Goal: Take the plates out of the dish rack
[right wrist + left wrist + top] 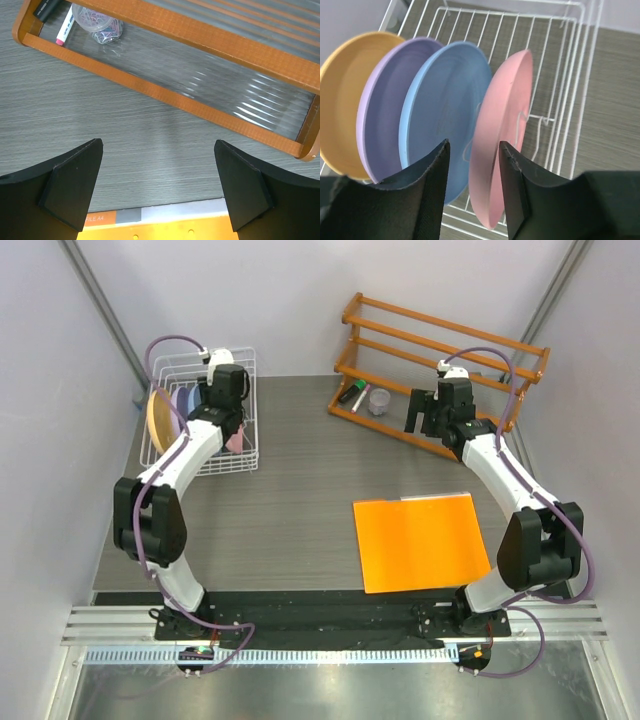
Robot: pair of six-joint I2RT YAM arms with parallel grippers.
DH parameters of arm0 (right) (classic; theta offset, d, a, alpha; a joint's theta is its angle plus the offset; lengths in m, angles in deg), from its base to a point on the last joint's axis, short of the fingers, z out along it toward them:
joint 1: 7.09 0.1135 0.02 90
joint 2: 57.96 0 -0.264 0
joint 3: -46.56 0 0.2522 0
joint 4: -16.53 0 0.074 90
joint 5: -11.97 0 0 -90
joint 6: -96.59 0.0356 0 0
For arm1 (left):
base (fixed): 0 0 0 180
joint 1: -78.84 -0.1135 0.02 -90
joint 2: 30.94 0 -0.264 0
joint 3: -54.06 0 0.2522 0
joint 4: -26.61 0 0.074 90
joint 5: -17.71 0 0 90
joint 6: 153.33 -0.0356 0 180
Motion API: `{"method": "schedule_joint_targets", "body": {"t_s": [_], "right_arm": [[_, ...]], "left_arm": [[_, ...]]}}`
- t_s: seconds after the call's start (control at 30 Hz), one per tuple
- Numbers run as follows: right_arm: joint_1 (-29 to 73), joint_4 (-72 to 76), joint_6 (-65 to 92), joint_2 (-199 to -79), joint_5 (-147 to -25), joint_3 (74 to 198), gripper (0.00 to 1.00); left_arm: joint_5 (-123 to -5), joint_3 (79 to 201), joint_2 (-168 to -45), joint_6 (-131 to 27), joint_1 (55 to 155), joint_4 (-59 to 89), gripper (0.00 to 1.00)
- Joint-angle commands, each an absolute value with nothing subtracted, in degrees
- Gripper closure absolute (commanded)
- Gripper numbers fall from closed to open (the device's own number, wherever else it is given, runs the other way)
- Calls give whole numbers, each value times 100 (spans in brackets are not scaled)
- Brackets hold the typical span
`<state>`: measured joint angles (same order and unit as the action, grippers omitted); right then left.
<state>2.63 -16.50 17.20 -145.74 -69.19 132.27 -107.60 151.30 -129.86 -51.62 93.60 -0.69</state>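
Note:
Four plates stand on edge in the white wire dish rack point(560, 75) at the table's back left point(250, 462). In the left wrist view they run yellow-orange point(345, 85), lavender point(385, 115), light blue point(442, 110), pink point(502, 130). My left gripper point(473, 145) is open with its jaws on either side of the pink plate's near rim; the right finger is close to the plate and the left one is apart from it. From above, the left gripper point(232, 425) is over the rack. My right gripper point(159, 145) is open and empty above bare table, at the right point(425, 420).
An orange-brown wooden slatted shelf point(440, 350) stands at the back right, holding two markers point(65, 25) and a clear cup of clips point(97, 25). A flat orange square sheet point(420, 540) lies front right, its edge below my right gripper point(150, 232).

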Motion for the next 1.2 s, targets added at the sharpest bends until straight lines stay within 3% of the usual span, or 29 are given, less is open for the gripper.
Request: {"method": "schedule_joint_targets", "body": {"t_s": [0.0, 0.1, 0.23, 0.3, 0.53, 0.77, 1.03, 1.17], "right_arm": [[293, -1622, 1634, -14470, -6906, 13468, 0], [293, -1639, 1634, -14479, -6915, 13451, 0], [293, -1665, 1634, -14479, -6924, 13442, 0], [293, -1665, 1643, -14479, -6941, 13450, 0], [293, -1718, 1652, -14506, -7134, 13468, 0], [293, -1762, 1661, -14532, -7363, 13468, 0], [293, -1824, 1652, -14558, -7582, 13503, 0], [293, -1832, 1652, -14602, -8117, 13556, 0]], "left_arm": [[-11386, 15351, -13183, -5252, 9360, 28, 59], [-11438, 15430, -13359, -5234, 9360, -24, 60], [-11552, 15474, -13465, -5199, 9395, -112, 93], [-11518, 15491, -13457, -5208, 9413, -138, 100], [-11578, 15851, -13202, -5400, 9606, -437, 100], [-12510, 16677, -13149, -6102, 9931, -789, 100], [-13573, 16784, -13070, -6860, 10204, -631, 100], [-13505, 16740, -12965, -6826, 10362, -709, 100]]}}
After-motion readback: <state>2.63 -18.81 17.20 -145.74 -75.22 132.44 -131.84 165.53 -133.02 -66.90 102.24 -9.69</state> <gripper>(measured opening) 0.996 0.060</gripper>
